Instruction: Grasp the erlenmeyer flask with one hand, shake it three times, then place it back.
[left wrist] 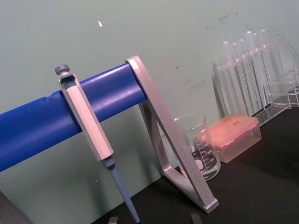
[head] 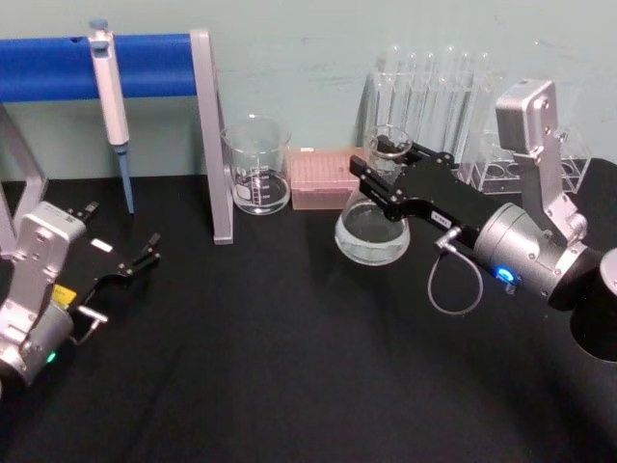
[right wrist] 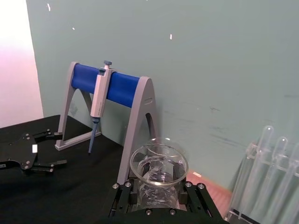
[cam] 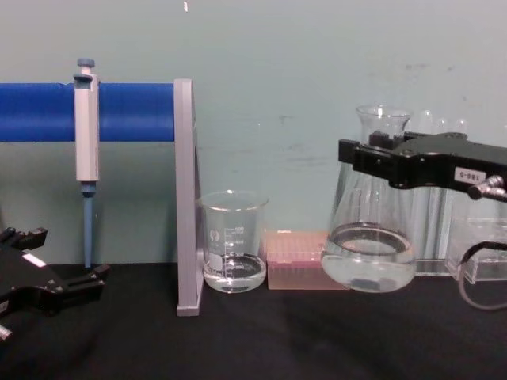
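Black worktop (head: 289,376): near its back edge the flask (head: 372,236) is held raised, neck clamped by the right gripper (head: 378,164); setting down apparently remains. By the left edge the left gripper (head: 120,280) is parked, jaws spread.

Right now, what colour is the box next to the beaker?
The pipette tip box is pink, best seen in the chest view.

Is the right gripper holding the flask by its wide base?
No: the chest view shows the right gripper clamped on the narrow neck of the erlenmeyer flask, well above its base.
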Robot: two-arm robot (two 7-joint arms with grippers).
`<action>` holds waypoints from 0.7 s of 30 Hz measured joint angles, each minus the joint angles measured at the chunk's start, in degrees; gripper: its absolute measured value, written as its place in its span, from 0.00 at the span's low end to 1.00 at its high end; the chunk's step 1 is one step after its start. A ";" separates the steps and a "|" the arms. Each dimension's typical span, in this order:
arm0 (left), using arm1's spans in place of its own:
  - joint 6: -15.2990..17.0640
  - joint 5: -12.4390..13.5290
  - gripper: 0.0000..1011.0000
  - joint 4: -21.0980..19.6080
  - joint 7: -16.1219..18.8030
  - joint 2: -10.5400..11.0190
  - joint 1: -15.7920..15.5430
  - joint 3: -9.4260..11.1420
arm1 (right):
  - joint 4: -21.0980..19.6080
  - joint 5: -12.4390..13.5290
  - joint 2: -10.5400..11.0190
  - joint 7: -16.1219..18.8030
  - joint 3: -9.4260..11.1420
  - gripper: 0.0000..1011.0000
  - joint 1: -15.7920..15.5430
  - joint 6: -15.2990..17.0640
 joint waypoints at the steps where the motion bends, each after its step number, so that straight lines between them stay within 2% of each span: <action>1: 0.00 0.00 0.99 0.00 0.00 0.00 0.00 0.00 | -0.02 -0.08 -0.02 -0.02 0.11 0.45 -0.08 0.00; 11: 0.00 0.00 0.99 0.00 0.00 0.00 0.00 0.00 | -0.19 -0.53 -0.52 0.71 0.83 0.45 -0.46 0.24; 21: 0.00 0.00 0.99 0.00 0.00 0.00 0.00 0.00 | 0.00 -0.56 -1.04 3.11 -0.60 0.45 0.32 0.25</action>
